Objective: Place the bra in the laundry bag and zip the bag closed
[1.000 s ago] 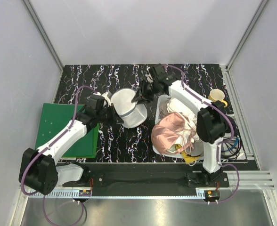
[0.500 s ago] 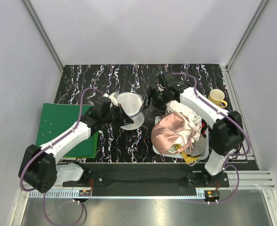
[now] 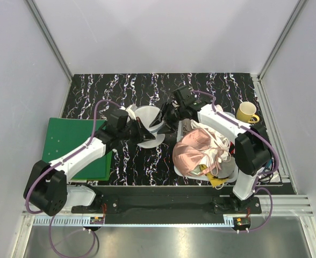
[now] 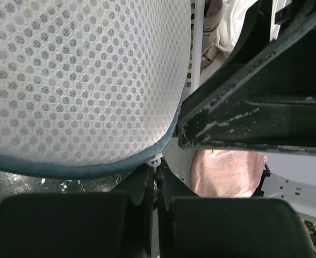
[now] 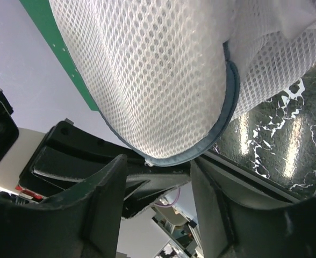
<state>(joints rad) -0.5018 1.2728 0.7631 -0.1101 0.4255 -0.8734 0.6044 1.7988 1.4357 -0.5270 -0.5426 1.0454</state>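
The white mesh laundry bag (image 3: pixel 145 128) is held off the black table between the two arms. My left gripper (image 3: pixel 138 133) is shut on the bag's small white zip pull (image 4: pixel 157 160), at the dark zip rim (image 4: pixel 83 170) below the mesh (image 4: pixel 77 75). My right gripper (image 3: pixel 162 117) is open at the bag's right side. In the right wrist view the mesh (image 5: pixel 158 70) and zip rim (image 5: pixel 225 115) hang just past its spread fingers (image 5: pixel 101 204), and I cannot tell whether they touch. The bra is hidden in every view.
A white basket (image 3: pixel 228 172) at the right holds a shiny pink garment (image 3: pixel 193 153) and pale cloth (image 3: pixel 212 131). A yellow mug (image 3: pixel 247 112) stands at the far right. A green board (image 3: pixel 66 145) lies at the left, under the left arm.
The right gripper swung away to the right, then came back to the bag's right side. The left gripper shifted slightly right, and the bag now looks smaller and more gathered.
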